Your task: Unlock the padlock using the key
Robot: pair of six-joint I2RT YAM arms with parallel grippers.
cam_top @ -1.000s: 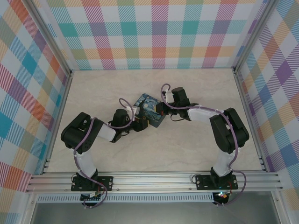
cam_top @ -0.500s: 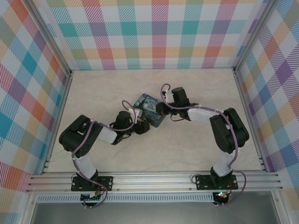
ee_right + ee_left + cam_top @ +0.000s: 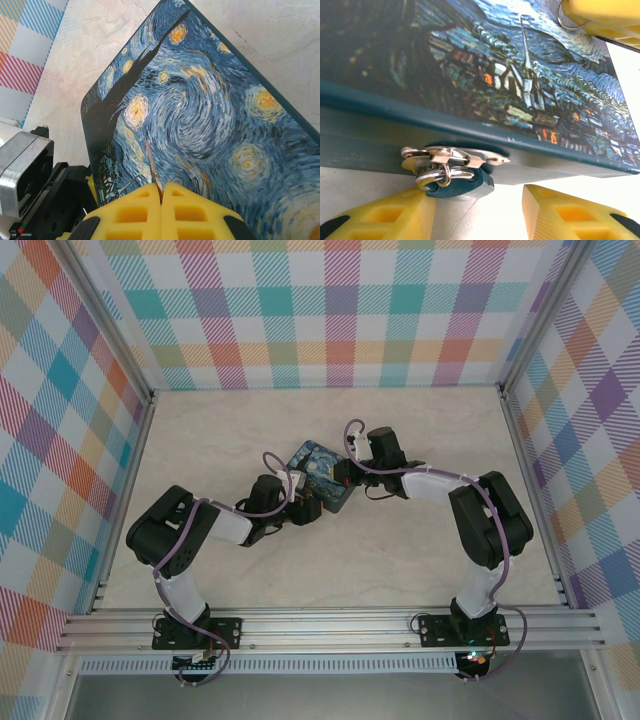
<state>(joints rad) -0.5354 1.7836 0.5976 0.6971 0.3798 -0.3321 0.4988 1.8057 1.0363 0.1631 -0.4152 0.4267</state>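
- Padlock (image 3: 462,184) hangs from the hasp (image 3: 465,157) on the side wall of the tin (image 3: 470,60), low by the desk (image 3: 260,30). In the top view this is at about 7 o'clock of the tin.
- Left end effector (image 3: 476,202) is released and holds nothing. One finger is just beside the padlock at 9 o'clock, the other is apart at 3 o'clock.
- Right end effector (image 3: 161,190) is clenched on the key (image 3: 151,165). The key sticks out toward 12 o'clock above the painted lid, away from the padlock.
- Risk: the padlock is loose on the hasp. If the key pushes it before the left fingers close, it will probably swing away.
- Risk: the key is thin and gripped at one end only. A side push against the lock body could turn it between the pads or drop it.
- Risk: the keyhole cannot be seen, and I think it faces the desk. The lock must then be turned first, or the key may jam.
- Risk: the tin is not fixed, so a pull on the padlock may drag it.
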